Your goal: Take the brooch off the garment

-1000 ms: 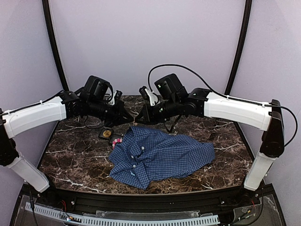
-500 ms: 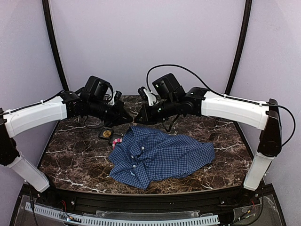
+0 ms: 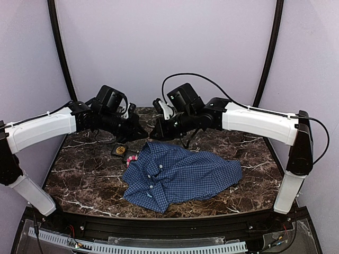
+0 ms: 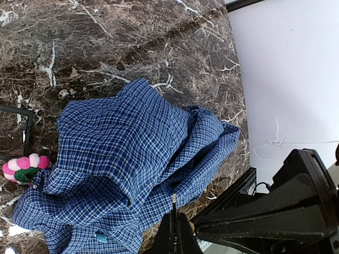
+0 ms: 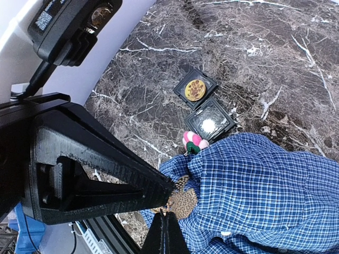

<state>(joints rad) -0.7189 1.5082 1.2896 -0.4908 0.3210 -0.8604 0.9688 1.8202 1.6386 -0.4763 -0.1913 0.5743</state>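
I have the blue checked shirt (image 3: 180, 174) lying crumpled on the marble table (image 3: 79, 174), and I read everything else off it. A small cluster of pink balls with a green spot sits at the shirt's far left corner as the overhead camera sees it. It touches the edge of the cloth there. Just beyond the cluster, on the side away from the shirt, is a black tray (image 3: 121, 150). One compartment holds a round gold piece, and the one nearer the shirt is empty, with only a glare of light on it. That end of the tray meets the shirt's edge.

Both arms reach in over the shirt's far edge. The left tool (image 3: 144, 135) holds the thin brown speckled brooch between its fingertips, and it hangs above the cloth without touching it. The right tool (image 3: 152, 134) is just beside it, tip almost to tip, closed on nothing and clear of the shirt. In the right wrist view I see the brooch as a brown speckled patch at the shirt's edge, below the pink cluster.
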